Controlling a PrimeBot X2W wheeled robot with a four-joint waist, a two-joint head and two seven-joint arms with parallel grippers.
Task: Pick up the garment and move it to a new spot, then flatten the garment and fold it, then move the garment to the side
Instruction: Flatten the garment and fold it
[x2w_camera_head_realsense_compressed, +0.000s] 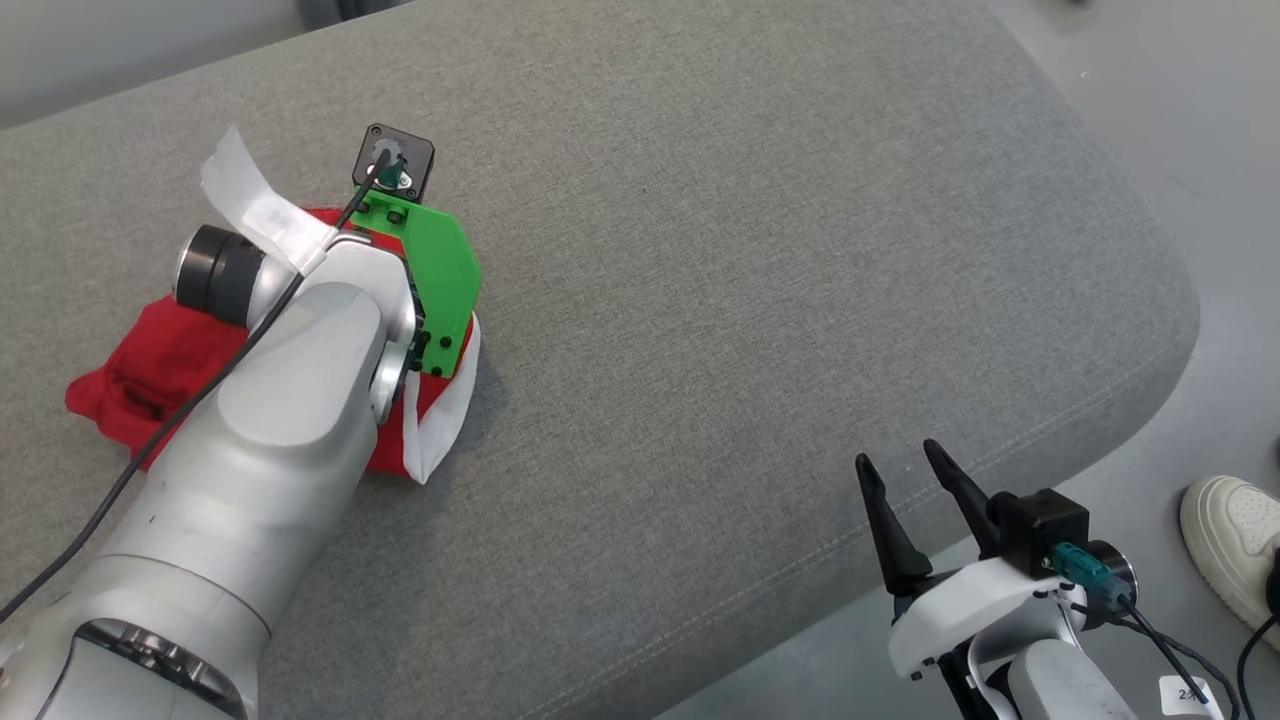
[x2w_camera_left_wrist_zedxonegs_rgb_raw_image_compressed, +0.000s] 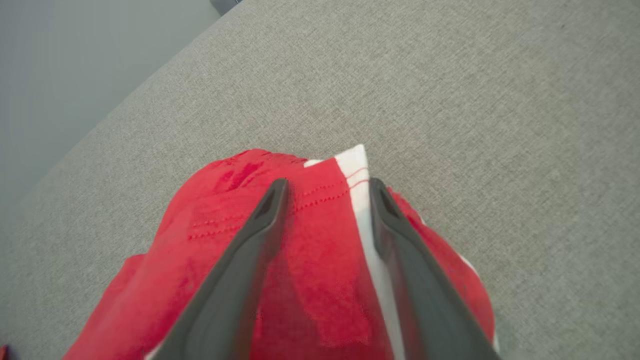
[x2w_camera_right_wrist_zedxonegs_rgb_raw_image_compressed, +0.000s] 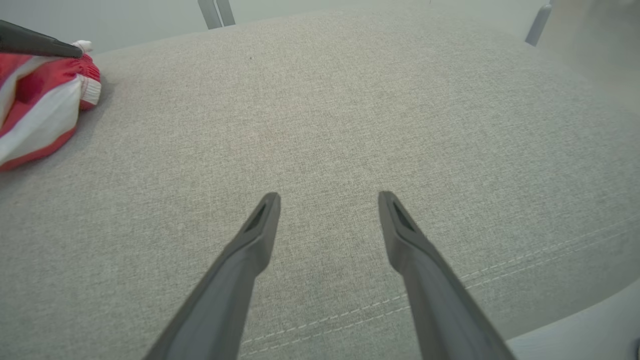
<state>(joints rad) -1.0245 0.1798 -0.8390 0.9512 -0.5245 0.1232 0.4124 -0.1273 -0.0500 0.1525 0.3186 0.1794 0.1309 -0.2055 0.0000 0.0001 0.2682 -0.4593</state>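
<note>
Closest in, my left forearm (x2w_camera_head_realsense_compressed: 270, 420) reaches across the grey fabric surface (x2w_camera_head_realsense_compressed: 750, 250) to the red-and-white garment (x2w_camera_head_realsense_compressed: 160, 360), bunched near its left end. My left pincer (x2w_camera_left_wrist_zedxonegs_rgb_raw_image_compressed: 327, 187) sits over the cloth, fingers spread wide. My right pincer (x2w_camera_head_realsense_compressed: 897, 455) hangs wide apart at the near edge, near a pale shoe (x2w_camera_head_realsense_compressed: 1235, 540).

The garment (x2w_camera_head_realsense_compressed: 150, 370) lies on the left part of the cushion (x2w_camera_head_realsense_compressed: 750, 250), with the left gripper (x2w_camera_left_wrist_zedxonegs_rgb_raw_image_compressed: 327, 187) over it. The right gripper (x2w_camera_head_realsense_compressed: 895, 465) hangs well apart, at the cushion's near right edge, a shoe (x2w_camera_head_realsense_compressed: 1235, 540) on the floor (x2w_camera_head_realsense_compressed: 1150, 120) to its right
</note>
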